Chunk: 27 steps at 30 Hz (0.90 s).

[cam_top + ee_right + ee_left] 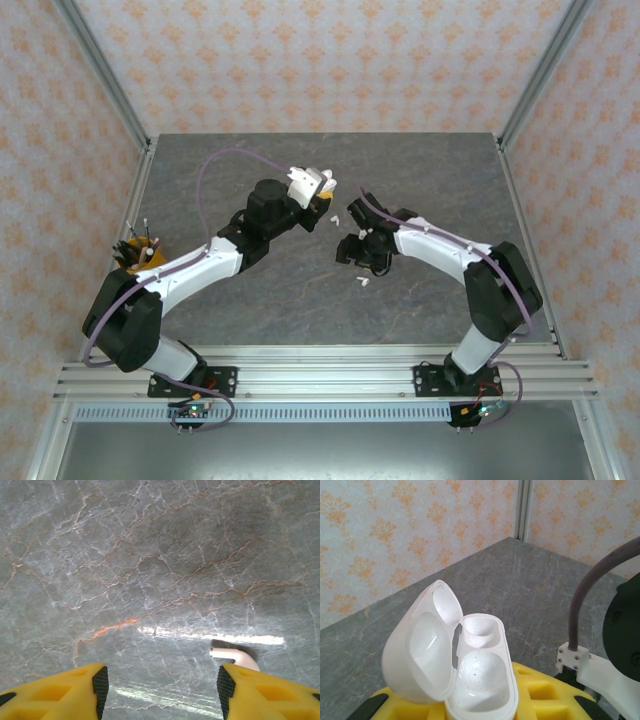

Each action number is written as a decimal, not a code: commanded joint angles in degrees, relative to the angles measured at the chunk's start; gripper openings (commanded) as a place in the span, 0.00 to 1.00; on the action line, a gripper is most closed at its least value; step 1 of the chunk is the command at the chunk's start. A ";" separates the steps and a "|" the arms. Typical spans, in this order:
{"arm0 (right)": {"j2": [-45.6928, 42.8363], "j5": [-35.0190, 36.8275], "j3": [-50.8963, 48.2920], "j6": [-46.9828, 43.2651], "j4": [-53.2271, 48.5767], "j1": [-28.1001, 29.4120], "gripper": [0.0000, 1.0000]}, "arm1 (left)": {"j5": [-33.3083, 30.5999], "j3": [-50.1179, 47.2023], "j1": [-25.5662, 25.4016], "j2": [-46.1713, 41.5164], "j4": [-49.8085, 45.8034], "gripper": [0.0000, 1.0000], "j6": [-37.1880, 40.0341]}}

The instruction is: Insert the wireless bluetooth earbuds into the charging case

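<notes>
The white charging case (pixel 470 670) is open, lid swung to the left, and both wells are empty. My left gripper (pixel 470 702) is shut on its base between yellow fingers (pixel 547 695) and holds it above the table at back centre (pixel 308 183). Two small white earbuds lie on the table, one (pixel 334 218) just in front of the case and one (pixel 362 281) nearer the front. My right gripper (pixel 354 250) hovers between them, open and empty. In the right wrist view (pixel 162 685) a white earbud (pixel 231 654) lies beside the right finger, partly hidden behind it.
An orange and dark object (pixel 135 252) sits at the table's left edge with small white pieces by it. Metal frame posts (pixel 105 80) and patterned walls enclose the grey marble table (pixel 440 180).
</notes>
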 commanded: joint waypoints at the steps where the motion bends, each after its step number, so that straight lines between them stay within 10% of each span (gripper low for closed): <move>1: -0.81 -0.41 -1.19 2.35 -0.68 1.62 0.61 | -0.98 1.76 -0.51 -2.20 1.61 0.00 1.11; 27: 5.80 3.99 -5.25 2.70 1.36 4.39 0.59 | -1.22 2.36 -0.48 -2.09 1.17 0.00 1.64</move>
